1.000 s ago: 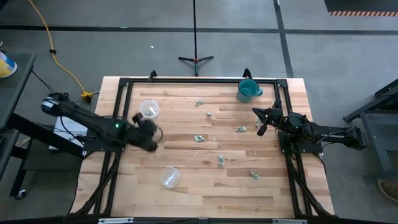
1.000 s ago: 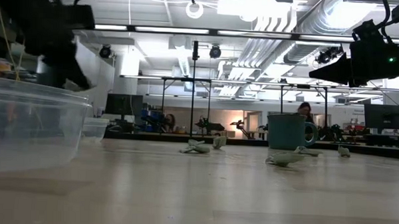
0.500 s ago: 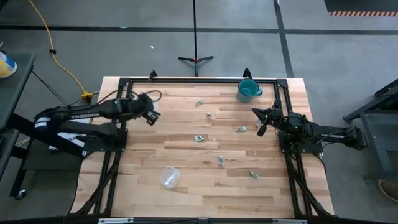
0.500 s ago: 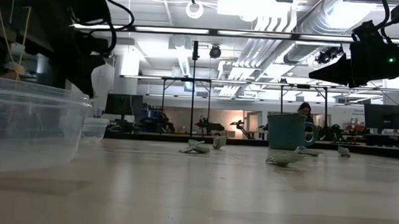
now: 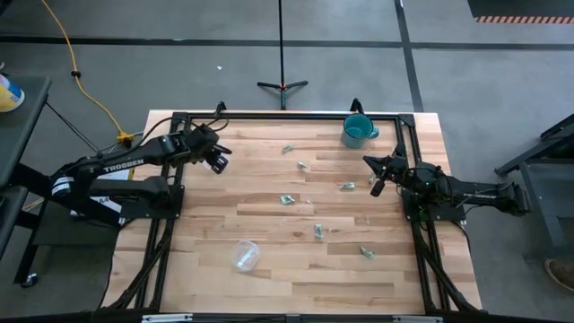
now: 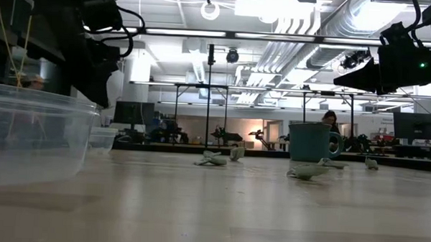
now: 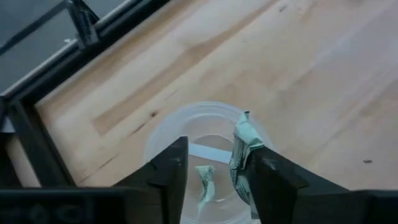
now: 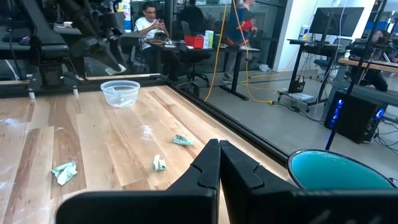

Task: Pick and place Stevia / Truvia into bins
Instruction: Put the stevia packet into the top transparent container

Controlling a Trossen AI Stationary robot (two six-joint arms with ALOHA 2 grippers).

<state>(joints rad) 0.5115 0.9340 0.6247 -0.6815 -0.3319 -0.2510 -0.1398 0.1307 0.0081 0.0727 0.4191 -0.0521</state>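
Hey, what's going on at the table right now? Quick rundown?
Left gripper open above a clear cup, sachet clinging to one finger, another sachet already inside. Right gripper shut, waiting near the mug. Nothing in the way.

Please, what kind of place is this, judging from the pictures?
Probably a robotics lab or open workshop. Exposed ducts and pipes run across the ceiling, desks with monitors stand beyond the wooden table, and people sit working in the background.

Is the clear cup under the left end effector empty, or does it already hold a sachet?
Not empty. In the left wrist view one green sachet lies inside the clear cup; another clings to one finger above.
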